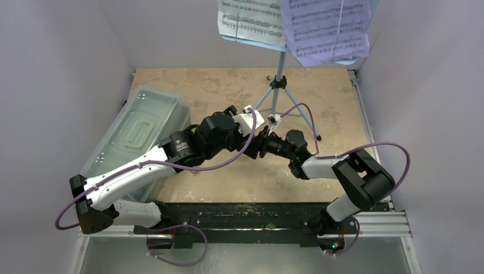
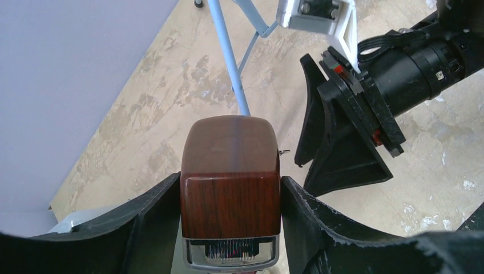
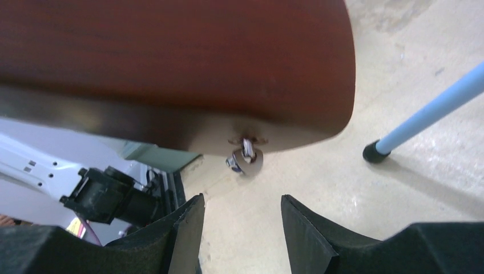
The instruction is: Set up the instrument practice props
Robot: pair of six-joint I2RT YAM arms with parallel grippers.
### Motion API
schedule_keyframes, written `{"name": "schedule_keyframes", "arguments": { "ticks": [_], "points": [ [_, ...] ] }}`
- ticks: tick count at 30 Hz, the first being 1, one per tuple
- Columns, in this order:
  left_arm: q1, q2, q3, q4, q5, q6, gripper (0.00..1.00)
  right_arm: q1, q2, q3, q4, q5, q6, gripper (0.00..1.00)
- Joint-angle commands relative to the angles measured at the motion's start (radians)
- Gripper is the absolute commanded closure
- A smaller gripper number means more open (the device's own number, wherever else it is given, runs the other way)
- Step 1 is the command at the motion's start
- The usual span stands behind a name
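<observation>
A: How do the arms look?
B: The left arm has white shells between round black joints; the right arm matches.
A: Any wiring?
B: A purple cable runs along each in loose loops. The fingers are matte black wedges with rough-cut edges.

Mottled beige table carries a clear lidded box at left and a blue tripod stand at back.
</observation>
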Motion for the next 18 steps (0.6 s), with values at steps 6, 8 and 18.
{"name": "schedule_keyframes", "arguments": {
  "ticks": [6,8,18],
  "points": [
    [-0.002,-0.015,0.071,0.083,-0.029,0.007,1.0,-0.002,-0.047,-0.004,0.156,0.117,0.014,0.51],
    [-0.002,-0.016,0.071,0.081,-0.029,0.005,1.0,-0.002,-0.045,0.006,0.142,0.112,0.008,0.53],
    [-0.002,-0.019,0.068,0.081,-0.022,-0.017,1.0,-0.002,-0.019,0.019,0.144,0.127,0.016,0.61]
  ]
}}
